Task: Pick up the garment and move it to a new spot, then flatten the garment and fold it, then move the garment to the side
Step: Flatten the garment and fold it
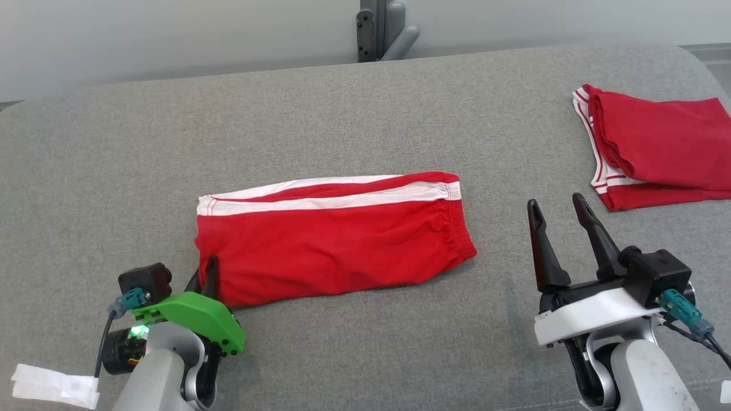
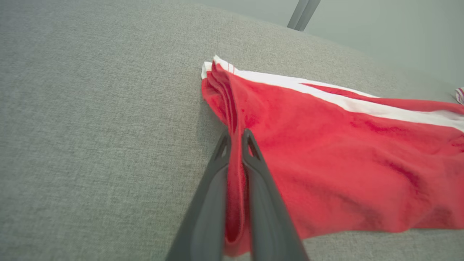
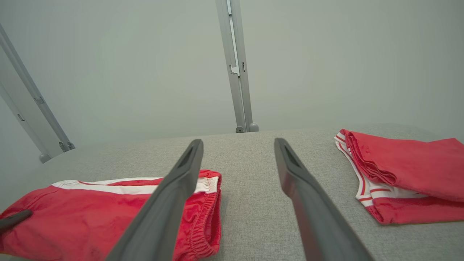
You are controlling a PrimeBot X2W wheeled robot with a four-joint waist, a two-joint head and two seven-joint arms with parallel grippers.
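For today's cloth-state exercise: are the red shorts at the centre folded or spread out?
Folded in half, lying flat: the red shorts show both white side stripes together along the far edge, and stacked layers at the hem.

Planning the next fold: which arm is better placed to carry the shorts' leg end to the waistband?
Left, probably: the left gripper is shut on the shorts at their leg hem; the right gripper hangs open, off the cloth.

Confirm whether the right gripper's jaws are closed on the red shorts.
No, the right gripper hangs with its jaws spread wide, beside the red shorts and apart from them.
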